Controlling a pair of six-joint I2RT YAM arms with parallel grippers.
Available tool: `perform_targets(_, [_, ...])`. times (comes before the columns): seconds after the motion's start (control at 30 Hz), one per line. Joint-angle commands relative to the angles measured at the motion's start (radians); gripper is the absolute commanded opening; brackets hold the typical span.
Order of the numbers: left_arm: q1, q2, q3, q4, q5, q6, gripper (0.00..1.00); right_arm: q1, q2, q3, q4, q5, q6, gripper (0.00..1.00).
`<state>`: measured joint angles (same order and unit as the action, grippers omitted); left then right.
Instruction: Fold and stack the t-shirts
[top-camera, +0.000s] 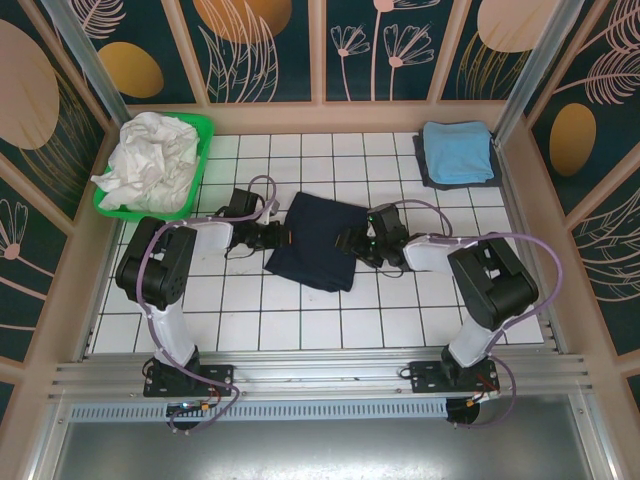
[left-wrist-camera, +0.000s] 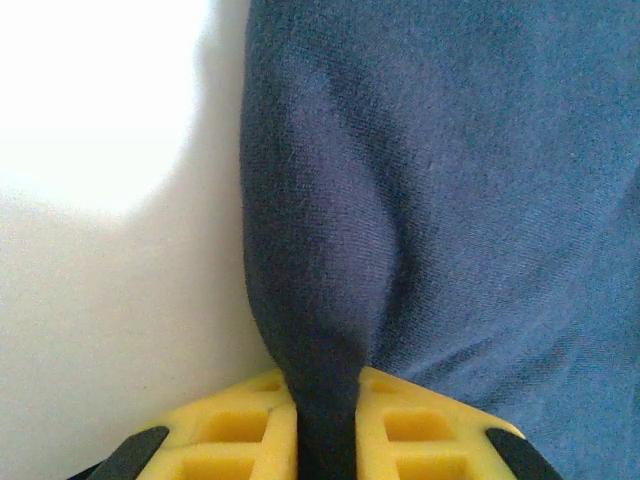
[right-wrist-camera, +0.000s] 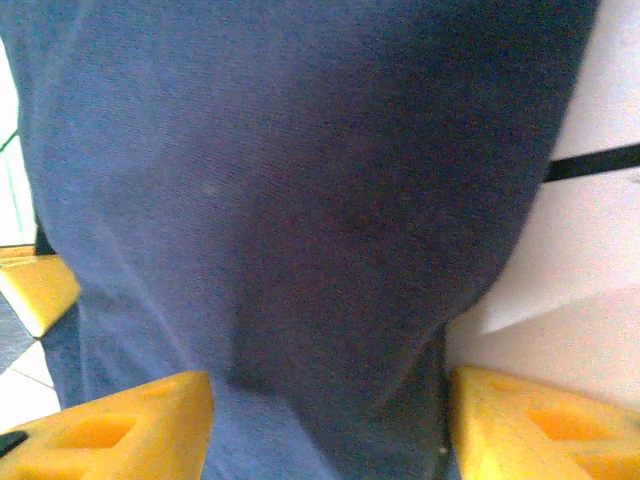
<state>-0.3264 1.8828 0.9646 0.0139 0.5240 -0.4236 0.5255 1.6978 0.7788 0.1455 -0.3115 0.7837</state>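
The navy t-shirt (top-camera: 315, 238) is lying mid-tabletop (top-camera: 300, 322), already down to a rough rectangle, with one arm at each side of it. The left tool (top-camera: 280, 237) is at the shirt's left edge and clamped nearly shut. In the wrist view its yellow pads (left-wrist-camera: 240, 435) have a ridge of navy cloth pinched between them. The right tool (top-camera: 348, 243) is at the right edge with its jaws spread wide. Cloth sits loosely between them, but I wouldn't call that a grip.

Handling-wise it's soft cotton - light, floppy, zero stiffness. It'll sag and drag wherever it isn't supported, and the layers can slide over each other and wreck the fold. It isn't fragile or slippery, so a firm pinch is fine.

I'd grab it right at an edge or corner, through all the layers at once, and match the grip on the opposite side so it lifts evenly - one-sided pulls will probably just skew it.

The light blue t-shirt (top-camera: 457, 150) is folded in the far right corner, which looks like the stack spot. The white t-shirts (top-camera: 150, 160) are heaped in the green basket (top-camera: 203, 145) at the far left.
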Motion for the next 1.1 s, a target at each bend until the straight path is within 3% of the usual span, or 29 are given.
perform_targets(0.0, [0.003, 0.007, -0.020, -0.046, -0.037, -0.006, 0.17, 0.031, 0.063, 0.046, -0.015, 0.015, 0.003, 0.63])
perform_targets(0.1, [0.002, 0.009, -0.020, -0.045, -0.038, -0.007, 0.17, 0.067, 0.104, 0.092, -0.017, 0.007, 0.008, 0.61])
perform_targets(0.5, [0.002, -0.020, -0.038, -0.040, -0.037, -0.026, 0.16, 0.091, 0.178, 0.173, 0.048, -0.051, 0.040, 0.37])
perform_targets(0.73, [0.003, -0.057, -0.066, -0.040, -0.047, -0.045, 0.17, 0.069, 0.160, 0.173, 0.058, -0.054, 0.044, 0.14])
perform_targets(0.87, [0.003, -0.091, -0.078, -0.055, -0.070, -0.050, 0.31, 0.042, 0.128, 0.173, 0.020, -0.028, 0.009, 0.00])
perform_targets(0.93, [0.003, -0.109, -0.076, -0.072, -0.094, -0.049, 0.43, 0.038, 0.110, 0.189, -0.015, -0.013, -0.024, 0.00])
perform_targets(1.07, [0.005, -0.144, -0.069, -0.107, -0.144, -0.045, 0.56, 0.035, 0.079, 0.259, -0.127, 0.029, -0.156, 0.00])
